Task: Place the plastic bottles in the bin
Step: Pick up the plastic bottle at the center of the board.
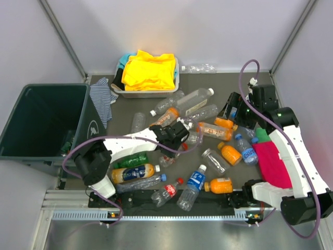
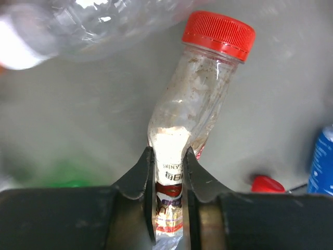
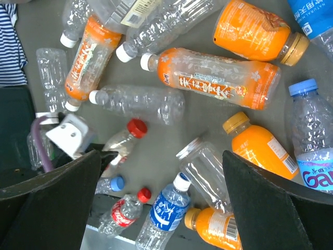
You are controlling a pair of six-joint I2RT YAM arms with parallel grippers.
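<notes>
The left tool (image 2: 166,156) is closed narrowly on a red-capped bottle (image 2: 195,99), and its jaws pinch the labelled lower body. The right tool (image 3: 161,172) is spread wide and nothing is held in it. It hangs over the bottles toward the upper right of the top view.

The held bottle lies near the centre of the top view. It is well apart from the bin (image 1: 36,151), which stands at the left edge.

The bottle appears empty, so it is judged to be light. Its thin clear wall is dented and would probably buckle under pressure. The smooth plastic is expected to be slippery, and the bottle could swivel about so narrow a pinch. A hold across the mid-body, or just under the stiff cap and neck, is judged firmer. Breakage is not expected.

Counted in the top view:
- About twenty bottles are seen on the surface (image 1: 119,104). An exact count is prevented by overlap and by the arms.
- Six orange bottles are counted.
- At least three blue-labelled bottles are counted.
- One green bottle (image 1: 132,160) is counted.
- Two red caps are seen.
- The remaining bottles are clear.
- One further clear bottle (image 1: 200,68) lies beyond the white tray (image 1: 145,92), at the upper middle.
- One bin, one tray of yellow cloth, one striped cloth (image 1: 101,96) and one pink cloth (image 1: 273,164) are seen.
</notes>
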